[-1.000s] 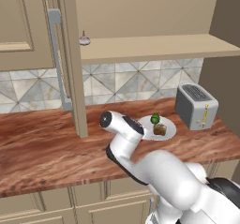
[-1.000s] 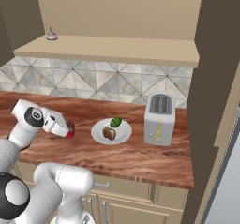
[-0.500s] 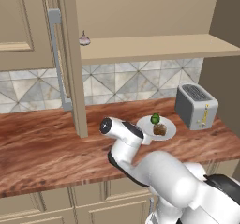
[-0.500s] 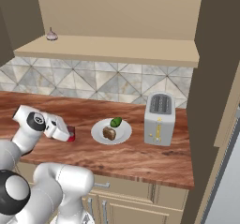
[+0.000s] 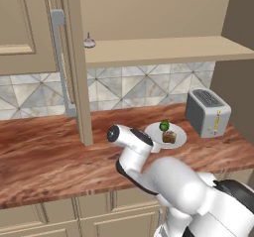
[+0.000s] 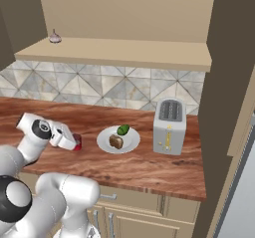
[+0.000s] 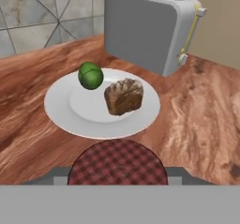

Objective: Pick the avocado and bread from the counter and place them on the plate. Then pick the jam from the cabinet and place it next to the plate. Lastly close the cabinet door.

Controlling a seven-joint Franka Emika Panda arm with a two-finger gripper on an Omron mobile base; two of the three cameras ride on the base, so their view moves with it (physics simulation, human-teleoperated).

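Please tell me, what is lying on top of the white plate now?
On the plate lie the avocado and the bread, side by side. The plate's near rim is partly covered by the jam lid.

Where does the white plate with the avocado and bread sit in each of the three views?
Left base view: plate right of centre on the counter, just beyond the arm's wrist.
Right base view: plate at centre, between the gripper's red jam jar and the toaster.
Hand view: plate in the middle, beyond the jam's checked lid.
Shared landmark: the grey toaster standing beside the plate.
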